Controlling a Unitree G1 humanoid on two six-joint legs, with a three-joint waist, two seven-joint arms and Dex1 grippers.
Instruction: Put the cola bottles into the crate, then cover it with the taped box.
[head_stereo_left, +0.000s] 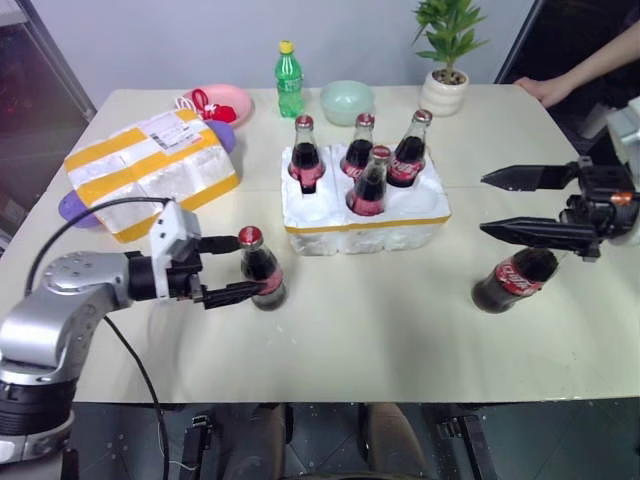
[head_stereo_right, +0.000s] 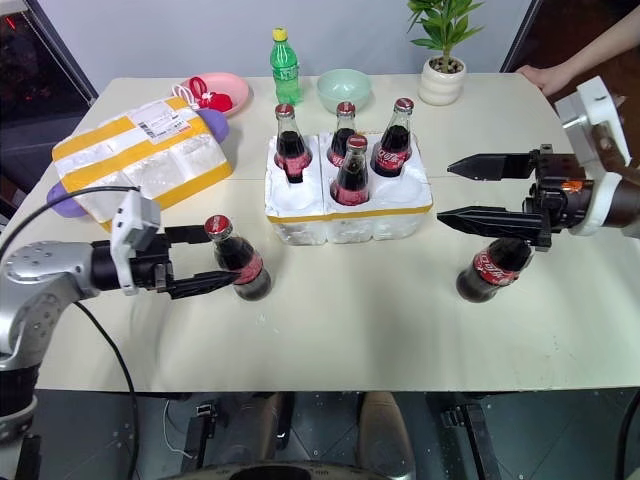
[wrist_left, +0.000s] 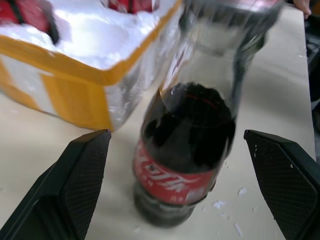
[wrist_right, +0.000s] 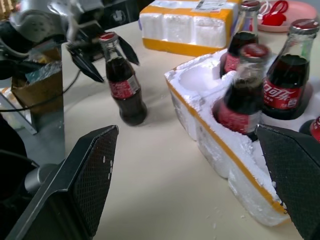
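Note:
The crate (head_stereo_left: 365, 228), a low white styrofoam tray with a yellow tape band, sits mid-table with several cola bottles (head_stereo_left: 370, 185) standing in it. One more cola bottle (head_stereo_left: 262, 270) stands on the table left of the crate. My left gripper (head_stereo_left: 248, 266) is open, one finger on each side of that bottle, with gaps showing in the left wrist view (wrist_left: 185, 165). Another cola bottle (head_stereo_left: 515, 278) stands right of the crate, below my open right gripper (head_stereo_left: 483, 204), which hangs above it, empty. The taped box (head_stereo_left: 150, 170) lies at the back left.
A green plastic bottle (head_stereo_left: 289, 80), a pink plate (head_stereo_left: 232, 100), a pale green bowl (head_stereo_left: 347, 100) and a potted plant (head_stereo_left: 447, 60) line the far edge. A person's hand (head_stereo_left: 545, 90) rests on the far right corner. A purple object (head_stereo_left: 224, 135) lies behind the taped box.

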